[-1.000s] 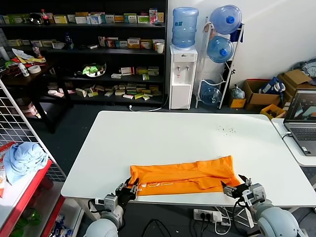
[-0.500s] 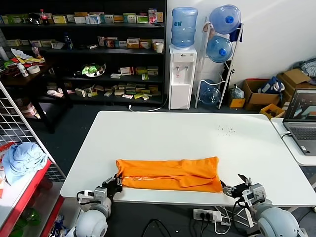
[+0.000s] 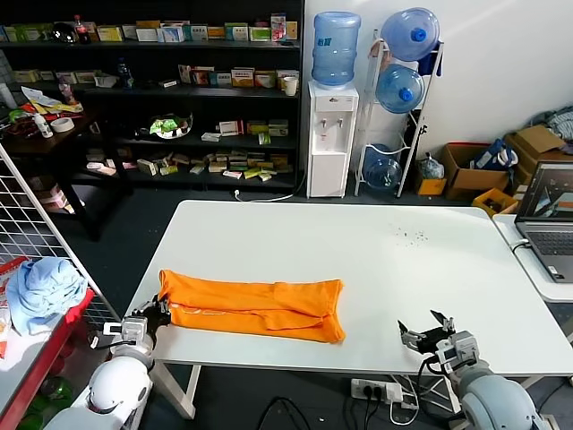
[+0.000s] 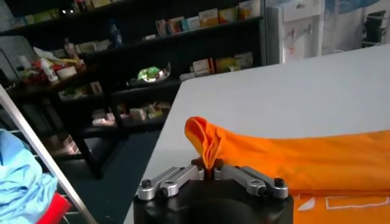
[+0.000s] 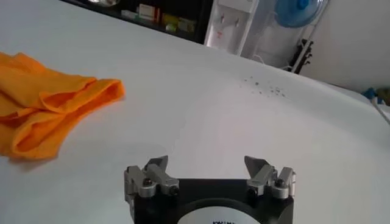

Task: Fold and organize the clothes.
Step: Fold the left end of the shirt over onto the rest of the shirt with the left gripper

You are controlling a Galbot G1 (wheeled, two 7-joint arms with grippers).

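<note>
Up close, pinched T-shirt (image 4: 256, 159) corner (bunched)

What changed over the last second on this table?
The left claw, shut on the folded orange cotton T-shirt's end, dragged it toward the robot's left along the white table. The right claw stayed open and empty at the near edge, now clear of the shirt.

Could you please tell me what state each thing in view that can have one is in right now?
Orange T-shirt: folded into a long band, lying flat near the table's front left edge.
Left gripper: shut on the T-shirt's bunched end.
Right gripper: open, empty, apart from the shirt.
Laptop: lid open, screen lit.
Light blue cloth: crumpled in a heap on the red rack.
</note>
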